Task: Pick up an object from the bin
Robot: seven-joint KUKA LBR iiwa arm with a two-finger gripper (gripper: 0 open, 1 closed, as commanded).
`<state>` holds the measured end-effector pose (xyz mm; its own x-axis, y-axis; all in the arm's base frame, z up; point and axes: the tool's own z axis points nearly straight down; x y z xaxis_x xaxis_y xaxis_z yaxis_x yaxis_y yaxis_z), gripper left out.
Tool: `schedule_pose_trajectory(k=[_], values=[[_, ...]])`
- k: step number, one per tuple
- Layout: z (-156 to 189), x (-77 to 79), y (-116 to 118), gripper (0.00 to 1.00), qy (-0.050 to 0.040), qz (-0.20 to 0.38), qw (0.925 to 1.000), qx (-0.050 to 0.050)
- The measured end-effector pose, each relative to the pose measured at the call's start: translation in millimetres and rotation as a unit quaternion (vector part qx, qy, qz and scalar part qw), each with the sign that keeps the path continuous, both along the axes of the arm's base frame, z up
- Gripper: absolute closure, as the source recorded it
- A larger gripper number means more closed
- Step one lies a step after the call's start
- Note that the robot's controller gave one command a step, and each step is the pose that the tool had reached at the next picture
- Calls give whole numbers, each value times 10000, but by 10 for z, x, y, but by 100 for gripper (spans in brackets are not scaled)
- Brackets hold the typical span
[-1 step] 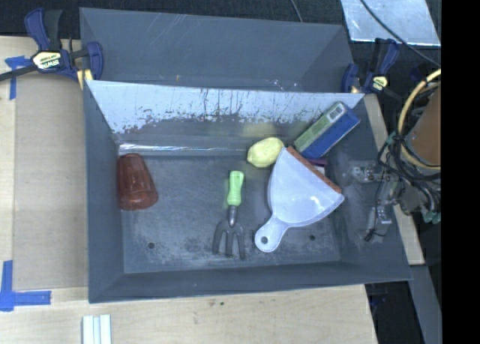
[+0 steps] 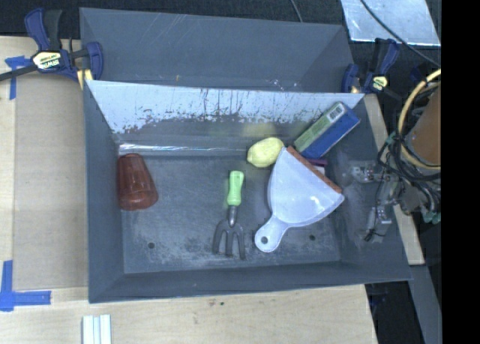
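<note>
Low against the sloped right wall of the grey bin [image 2: 225, 279], the gripper [image 2: 375, 219] hangs just to the right of a white plastic scoop [image 2: 300, 196], apart from it and with nothing seen in its grasp (whether it stands wide or narrow cannot be told against the dark metal). The scoop, the nearest thing to it, lies flat with its round-ended handle pointing down-left. A reddish-brown flat piece [image 2: 313, 166] pokes out from under the scoop's upper edge. Above the scoop, a blue and green box [image 2: 327, 130] leans on the back wall, and a yellow-green lump [image 2: 264, 152] touches the scoop's upper left. Left of the scoop lies a green-handled garden fork [image 2: 233, 217], and far left a dark red cup [image 2: 135, 181].
</note>
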<state>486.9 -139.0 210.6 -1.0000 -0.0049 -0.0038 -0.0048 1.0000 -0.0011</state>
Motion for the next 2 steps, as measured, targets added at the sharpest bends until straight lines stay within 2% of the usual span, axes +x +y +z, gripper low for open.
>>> schedule_pose_trajectory(k=[1, 2], values=[[-958, 34, 76, 0, 15, -2, 10000, 6], [-749, 34, 290, 100, -58, -89, 9999, -15]])
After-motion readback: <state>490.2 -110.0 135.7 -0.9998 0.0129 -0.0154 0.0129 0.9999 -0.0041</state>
